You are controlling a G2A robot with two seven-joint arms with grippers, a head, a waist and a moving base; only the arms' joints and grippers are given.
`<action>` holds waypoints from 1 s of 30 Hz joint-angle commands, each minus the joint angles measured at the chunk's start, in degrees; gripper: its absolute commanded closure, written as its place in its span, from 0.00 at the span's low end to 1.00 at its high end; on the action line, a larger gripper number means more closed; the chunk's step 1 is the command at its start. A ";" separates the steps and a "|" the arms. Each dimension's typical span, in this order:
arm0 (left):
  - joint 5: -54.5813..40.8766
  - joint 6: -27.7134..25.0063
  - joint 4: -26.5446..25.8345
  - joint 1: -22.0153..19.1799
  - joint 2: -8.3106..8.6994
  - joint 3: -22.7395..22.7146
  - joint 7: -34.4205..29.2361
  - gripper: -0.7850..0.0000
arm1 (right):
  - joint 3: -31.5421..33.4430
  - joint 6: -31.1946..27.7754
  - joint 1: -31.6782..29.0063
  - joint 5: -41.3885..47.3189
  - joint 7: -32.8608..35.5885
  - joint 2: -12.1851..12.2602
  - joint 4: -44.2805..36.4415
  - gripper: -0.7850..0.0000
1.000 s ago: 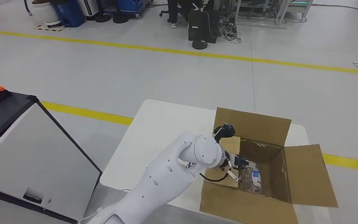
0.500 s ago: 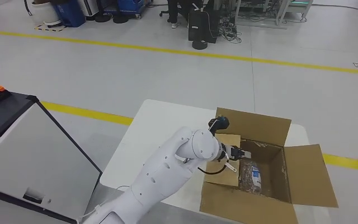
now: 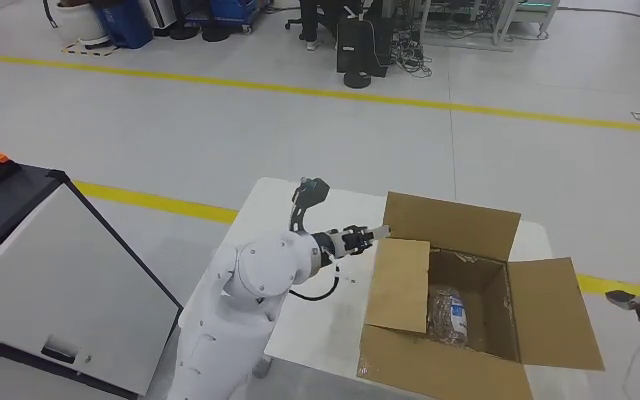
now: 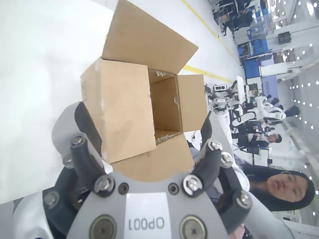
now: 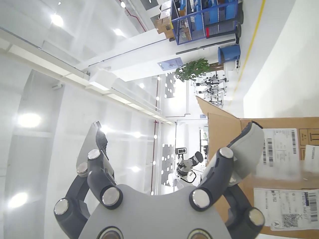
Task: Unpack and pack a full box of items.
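An open cardboard box stands on the right half of the white table, its left flap folded in over part of the opening, the others up or out. Deep inside lies a clear bag of items. My left gripper hovers just outside the box's left flap, at the far left corner. In the left wrist view this gripper is open and empty, facing the box. My right gripper is open and empty too, beside the labelled outer wall of the box. It sits at the right edge of the top view.
The table is bare left of the box. A grey cabinet stands on the floor to the left of the table. Yellow floor lines run behind and beside the table.
My left gripper has come up out of the box and swung left, now outside the left flap with nothing in it. The bag in the box is uncovered.
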 commanded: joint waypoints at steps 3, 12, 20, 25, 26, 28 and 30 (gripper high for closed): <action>0.53 0.32 -2.90 2.82 0.79 -3.84 0.72 0.00 | -2.16 2.28 1.67 -0.34 -0.60 -0.28 1.20 0.00; -0.66 -0.21 -5.98 4.74 1.35 -6.43 1.66 0.00 | -3.15 2.35 2.08 -1.51 -1.19 -0.30 0.47 0.00; -0.66 -0.21 -5.98 4.74 1.35 -6.43 1.66 0.00 | -8.03 8.78 1.49 -4.22 -3.91 -1.16 -1.69 0.00; -0.66 -0.21 -5.98 4.74 1.35 -6.43 1.66 0.00 | -11.97 13.05 1.01 -2.40 -6.47 -2.44 -3.95 0.00; -0.66 -0.21 -5.98 4.74 1.35 -6.43 1.66 0.00 | -12.42 13.69 1.08 -2.25 -7.33 -2.57 -4.60 0.00; -0.66 -0.21 -5.98 4.74 1.35 -6.43 1.66 0.00 | -13.22 15.85 1.16 -1.23 -9.06 -2.88 -5.42 0.00; -0.66 -0.21 -5.98 4.74 1.35 -6.43 1.66 0.00 | -13.81 18.52 1.27 0.02 -10.43 -3.11 -6.32 0.00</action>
